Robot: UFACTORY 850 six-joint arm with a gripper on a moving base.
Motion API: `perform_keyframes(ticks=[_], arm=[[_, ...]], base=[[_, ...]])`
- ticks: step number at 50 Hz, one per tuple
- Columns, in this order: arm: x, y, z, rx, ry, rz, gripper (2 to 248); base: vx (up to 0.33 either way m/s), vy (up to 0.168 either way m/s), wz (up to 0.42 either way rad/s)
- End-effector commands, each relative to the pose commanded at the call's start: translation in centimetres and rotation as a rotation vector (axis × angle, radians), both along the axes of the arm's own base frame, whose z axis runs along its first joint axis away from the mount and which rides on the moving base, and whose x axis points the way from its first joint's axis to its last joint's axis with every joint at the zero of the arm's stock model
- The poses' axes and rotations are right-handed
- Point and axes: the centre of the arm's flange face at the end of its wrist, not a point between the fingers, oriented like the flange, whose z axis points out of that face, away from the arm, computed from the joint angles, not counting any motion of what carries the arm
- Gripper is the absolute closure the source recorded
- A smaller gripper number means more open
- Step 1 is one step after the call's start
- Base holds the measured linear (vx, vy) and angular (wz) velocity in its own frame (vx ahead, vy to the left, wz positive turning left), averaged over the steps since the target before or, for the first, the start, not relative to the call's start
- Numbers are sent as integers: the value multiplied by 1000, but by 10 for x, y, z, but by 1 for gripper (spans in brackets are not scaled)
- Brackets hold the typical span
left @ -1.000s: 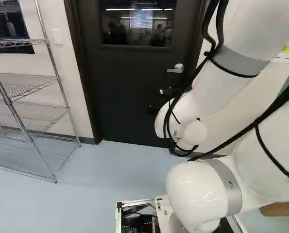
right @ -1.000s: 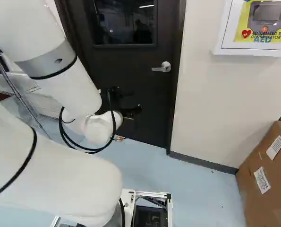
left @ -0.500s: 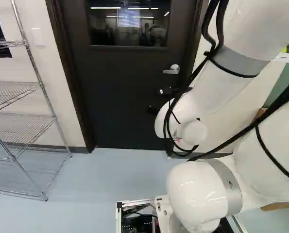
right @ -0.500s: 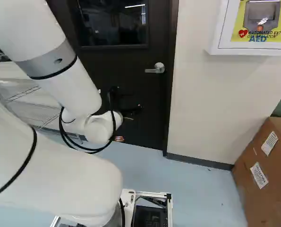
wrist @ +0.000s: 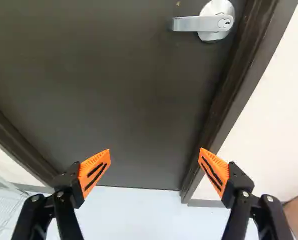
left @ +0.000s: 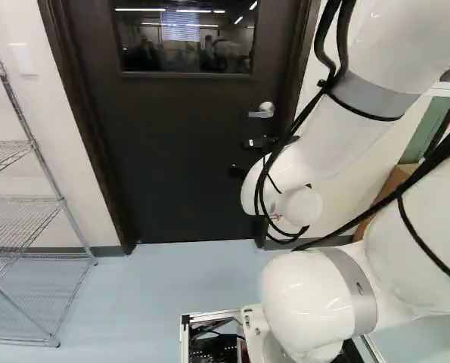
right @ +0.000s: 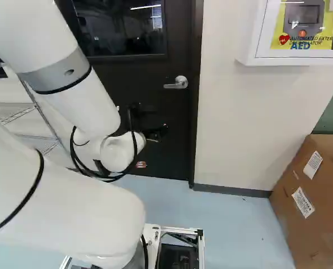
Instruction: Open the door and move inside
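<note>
The black gripper (right: pixel 149 126) is in front of the dark door (right: pixel 138 84) in the right base view, below the handle's height, its fingertips hard to make out. In the wrist view the gripper (wrist: pixel 154 156) stands open, its orange pads wide apart with nothing between them. The door (wrist: pixel 113 90) lies ahead, shut in its frame. Its silver lever handle (wrist: pixel 204 23) is ahead of the gripper, well off the fingers and close to the door frame. The left base view shows the handle (left: pixel 262 110) above the wrist of the arm.
A wire shelf (left: pixel 28 204) stands left of the door in the left base view. Right of the door are a pale wall (right: pixel 256 112), a white defibrillator cabinet (right: pixel 250 53) and a cardboard box (right: pixel 300 196) on the floor.
The base has moved, turning a little and coming nearer the door; door, shelf and box shift leftward in the base views. The arm keeps its pose over its lowest joint.
</note>
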Motion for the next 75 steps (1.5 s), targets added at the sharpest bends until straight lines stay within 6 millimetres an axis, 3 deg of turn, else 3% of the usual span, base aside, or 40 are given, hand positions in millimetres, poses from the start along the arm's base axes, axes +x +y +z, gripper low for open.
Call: perform_keyframes(ticks=[33,75], arm=[[4,0,1,0,0,0,3],[35,0,40,0,-103,0,3]], base=[[65,42,-44],[-3,0,0]])
